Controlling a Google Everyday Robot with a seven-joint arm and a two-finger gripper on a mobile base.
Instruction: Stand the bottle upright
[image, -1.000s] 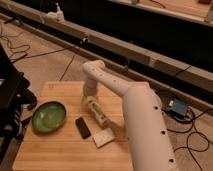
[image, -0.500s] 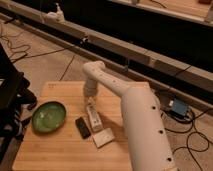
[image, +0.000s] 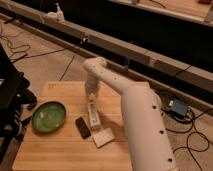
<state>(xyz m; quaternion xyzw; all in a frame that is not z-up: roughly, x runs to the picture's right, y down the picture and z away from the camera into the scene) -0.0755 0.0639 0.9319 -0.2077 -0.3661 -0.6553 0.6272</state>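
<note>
The bottle (image: 93, 116) is slim and white, and it lies flat on the wooden table (image: 60, 150), pointing away from the camera. My gripper (image: 92, 99) hangs from the white arm (image: 135, 110) and reaches straight down onto the bottle's far end. It is shut there on the bottle. The fingers hide that end of the bottle.
A green bowl (image: 49, 116) sits at the table's left. A black bar (image: 83, 127) lies just left of the bottle, and a flat white block (image: 103, 137) lies at its near end. Cables and a blue box (image: 178, 107) are on the floor to the right.
The gripper has closed over the bottle's far end. The arm has barely shifted, and the bottle has turned from slanting to nearly straight.
</note>
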